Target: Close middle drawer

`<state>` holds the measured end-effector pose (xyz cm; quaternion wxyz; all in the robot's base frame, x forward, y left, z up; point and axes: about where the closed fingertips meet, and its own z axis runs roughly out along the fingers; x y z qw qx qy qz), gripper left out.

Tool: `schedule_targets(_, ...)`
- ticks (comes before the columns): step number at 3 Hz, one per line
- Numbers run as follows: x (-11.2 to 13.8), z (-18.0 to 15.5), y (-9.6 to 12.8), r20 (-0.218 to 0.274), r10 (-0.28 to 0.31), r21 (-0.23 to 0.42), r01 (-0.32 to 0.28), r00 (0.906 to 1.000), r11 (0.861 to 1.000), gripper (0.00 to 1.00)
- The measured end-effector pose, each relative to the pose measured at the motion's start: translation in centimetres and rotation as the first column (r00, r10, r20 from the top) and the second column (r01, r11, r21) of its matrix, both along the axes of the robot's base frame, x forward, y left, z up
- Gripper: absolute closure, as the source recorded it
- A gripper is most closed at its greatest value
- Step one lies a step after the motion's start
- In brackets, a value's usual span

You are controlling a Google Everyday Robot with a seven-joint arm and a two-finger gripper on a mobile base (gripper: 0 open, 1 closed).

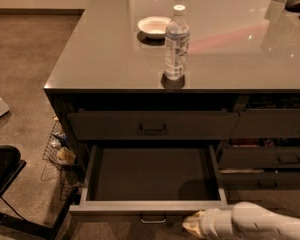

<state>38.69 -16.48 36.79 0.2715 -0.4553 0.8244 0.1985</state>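
The middle drawer (150, 206) is pulled far out below the countertop. It shows pale grey inner walls, a dark floor (152, 174) with nothing on it, and a small handle (153, 218) at the centre of its front. The matching top drawer front (152, 125) above it is shut. My gripper (190, 226) comes in from the bottom right on a white arm (255, 223). Its tan tip sits at the drawer's front edge, just right of the handle.
A water bottle (176, 43) and a white bowl (153, 26) stand on the glossy countertop (115, 54). Narrower dark drawers (270, 159) fill the column to the right. A wire basket (57, 151) sits on the floor at the left, with a dark object (2, 166) beyond it.
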Motion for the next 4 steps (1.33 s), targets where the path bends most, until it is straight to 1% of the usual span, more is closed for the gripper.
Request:
schedule_targets(1, 3.1, 0.5, 1.4, 0.021, 0.024, -0.009, -0.024, 0.9995, 1.0, 1.0)
schedule_targets(2, 7.5, 1.5, 3.1, 0.052, 0.059, -0.023, -0.058, 0.9969, 0.998, 1.0)
schedule_targets(3, 13.5, 2.8, 5.6, 0.102, 0.108, -0.035, -0.105, 0.9889, 0.994, 1.0)
schedule_targets(4, 17.9, 3.7, 7.0, 0.138, 0.14, -0.048, -0.134, 0.9806, 0.99, 1.0)
